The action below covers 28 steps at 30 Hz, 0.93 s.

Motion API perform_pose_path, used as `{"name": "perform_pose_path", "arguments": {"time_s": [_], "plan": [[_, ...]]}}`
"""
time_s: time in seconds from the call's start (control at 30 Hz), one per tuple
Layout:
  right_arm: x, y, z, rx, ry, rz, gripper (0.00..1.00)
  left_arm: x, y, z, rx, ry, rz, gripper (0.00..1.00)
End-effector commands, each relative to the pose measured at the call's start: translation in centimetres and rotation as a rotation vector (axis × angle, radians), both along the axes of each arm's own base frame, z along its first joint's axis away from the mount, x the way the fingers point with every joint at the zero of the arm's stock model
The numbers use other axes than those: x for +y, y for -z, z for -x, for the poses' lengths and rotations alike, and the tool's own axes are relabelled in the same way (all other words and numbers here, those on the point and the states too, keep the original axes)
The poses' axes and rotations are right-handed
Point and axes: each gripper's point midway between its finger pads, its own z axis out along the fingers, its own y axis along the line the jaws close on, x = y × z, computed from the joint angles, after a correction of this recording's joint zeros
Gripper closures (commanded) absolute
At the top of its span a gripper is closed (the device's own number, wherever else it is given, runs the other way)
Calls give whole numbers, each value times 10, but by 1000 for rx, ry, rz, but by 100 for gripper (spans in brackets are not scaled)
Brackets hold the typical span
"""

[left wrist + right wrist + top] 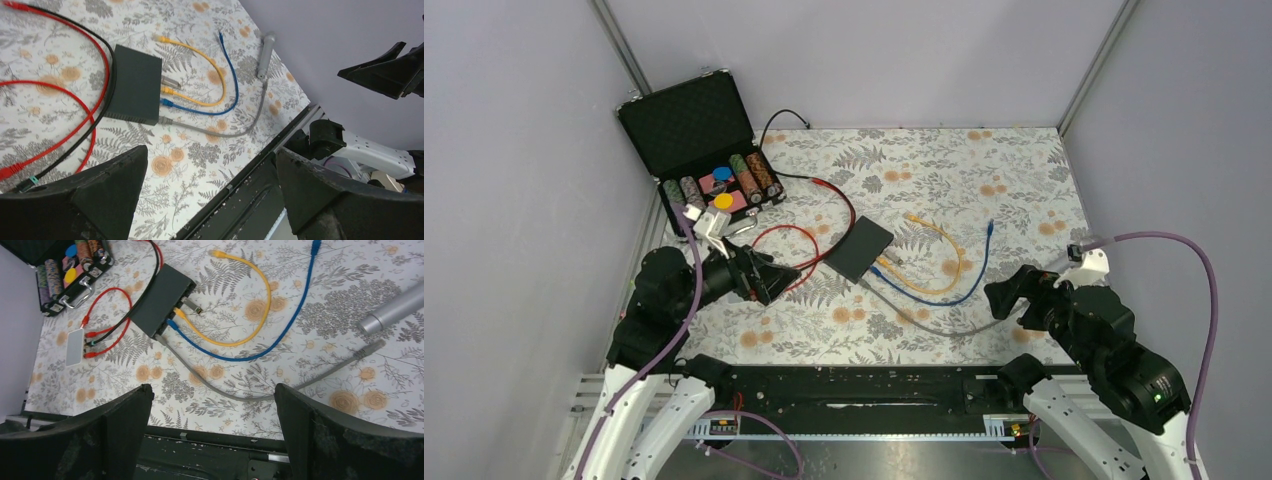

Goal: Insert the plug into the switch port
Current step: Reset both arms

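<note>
The right gripper hung above the near right of the table with its fingers spread wide and nothing between them. The left gripper was just as wide apart and just as empty, pointing in from the left.

Closest to the right gripper lay the grey plug, a loose cable end on the floral cloth, just beside a silver cylinder. Further out were the blue plug and the yellow plug, both loose as well. Which of the three was meant could not be told.

Any of them would probably be light, hard plastic with a thin, breakable latch tab, trailing a springy cable that tugs back. The best hold seemed to be across the flat sides of the plug body, just behind the tip, with the tab left free. The switch, in the middle of the table, looked light enough to slide under a push, so it might need bracing.

By count there was one switch. Three cables ran into its near face: the grey cable, the blue cable and the yellow cable. One metal connector lay at the ports; whether it was seated was unclear. One black cable and red cable in loops I could not count lay beyond, and one poker chip case stood in the far left corner.
</note>
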Motion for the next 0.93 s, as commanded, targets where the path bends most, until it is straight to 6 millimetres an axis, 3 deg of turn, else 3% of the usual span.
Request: {"name": "perform_pose_path", "arguments": {"time_s": [0.0,0.33,0.9], "plan": [[-17,-10,-2,-13,76,49,0,1,-11,-4,-3,-21,25,1],[-27,-14,-7,-28,111,106,0,1,-20,-8,-11,-32,25,1],[-32,-20,-10,-38,138,116,1,1,-13,-15,-4,-38,3,1]]}}
